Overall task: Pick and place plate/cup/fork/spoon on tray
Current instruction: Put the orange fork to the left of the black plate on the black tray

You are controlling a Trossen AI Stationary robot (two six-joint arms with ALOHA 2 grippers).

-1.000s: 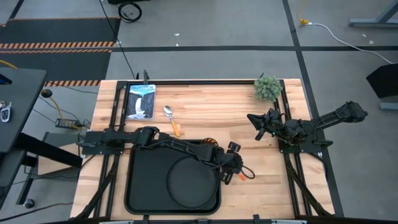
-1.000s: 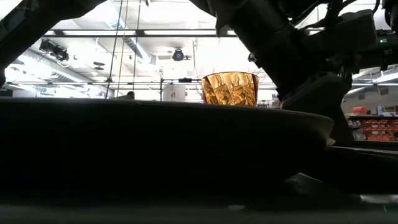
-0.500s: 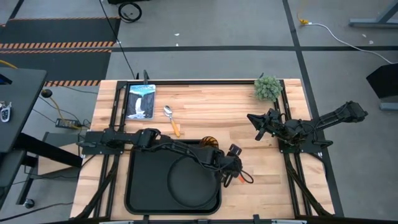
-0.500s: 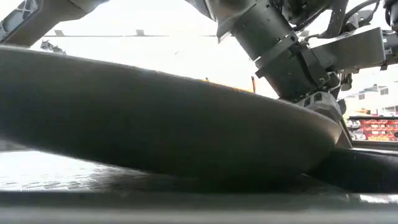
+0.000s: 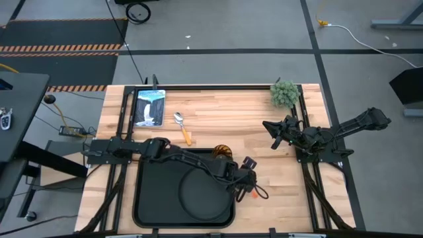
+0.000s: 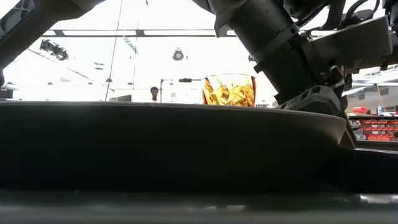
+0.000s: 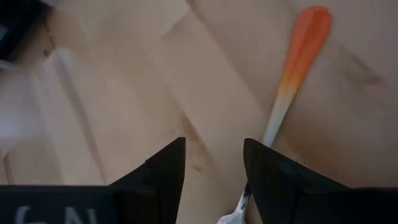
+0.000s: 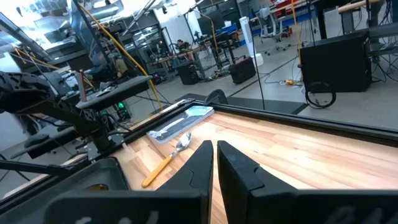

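The black round plate (image 5: 201, 195) lies flat in the black tray (image 5: 149, 192) at the table's near edge; it fills the low view (image 6: 174, 143). The amber cup (image 5: 223, 153) stands in the tray's far right corner and also shows in the low view (image 6: 230, 91). The spoon (image 5: 182, 129) lies farther back. The fork (image 7: 292, 81) lies on the wood right of the tray, its tine end hidden under one finger. My left gripper (image 7: 214, 168) is open, low over the fork (image 5: 251, 192). My right gripper (image 8: 214, 155) is shut, at the table's right side (image 5: 271, 132). My left gripper comes at the fork from above with its fingers apart. The fork's silver neck (image 7: 249, 193) runs behind one fingertip (image 7: 273, 180), and I cannot tell whether that finger touches it. The fork lies flat on the table.
A flat blue-white picture panel (image 5: 149, 107) is at the far left and a small green plant (image 5: 284, 92) at the far right. Bare wood lies between the spoon and the right arm. Black rails run along the table's sides.
My left gripper has gone a little toward the table's near edge, beside the tray's right rim. In the low view the plate tipped up on one side half a second ago and now lies level again.
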